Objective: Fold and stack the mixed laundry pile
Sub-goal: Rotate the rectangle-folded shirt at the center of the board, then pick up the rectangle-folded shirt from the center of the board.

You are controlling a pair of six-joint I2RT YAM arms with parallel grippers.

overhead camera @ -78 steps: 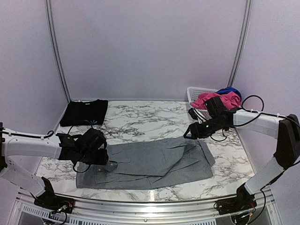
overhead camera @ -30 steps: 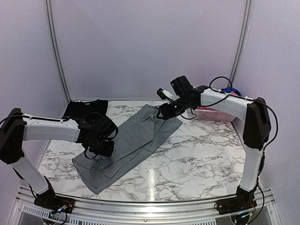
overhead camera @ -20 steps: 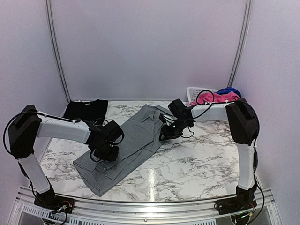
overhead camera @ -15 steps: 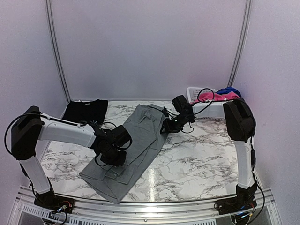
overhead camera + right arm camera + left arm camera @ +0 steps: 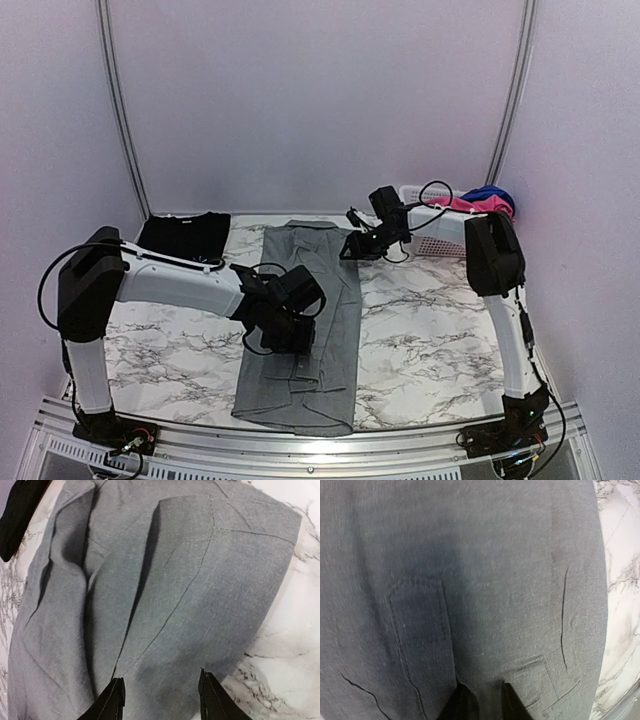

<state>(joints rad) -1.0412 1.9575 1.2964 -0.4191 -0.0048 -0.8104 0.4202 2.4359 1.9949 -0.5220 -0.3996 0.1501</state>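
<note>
Top external view: a grey shirt is laid out flat in a long strip down the middle of the desk (image 5: 440, 330), running from its far edge to its near edge. A black cloth (image 5: 185, 238) is spread at the far left corner. At the far right corner a bright pink piece (image 5: 470, 205) and a dark blue piece (image 5: 490, 192) are heaped in a white lattice basket (image 5: 432, 243).

The left hand (image 5: 285, 325) is set down on the shirt about midway along it. In the left wrist view its fingers (image 5: 461, 705) are seen narrowly apart with grey cloth between them, and whether that cloth is grasped cannot be told. The right hand (image 5: 352, 248) is held at the far right corner of the shirt, released, with its fingers (image 5: 112, 700) spread above flat cloth.
</note>
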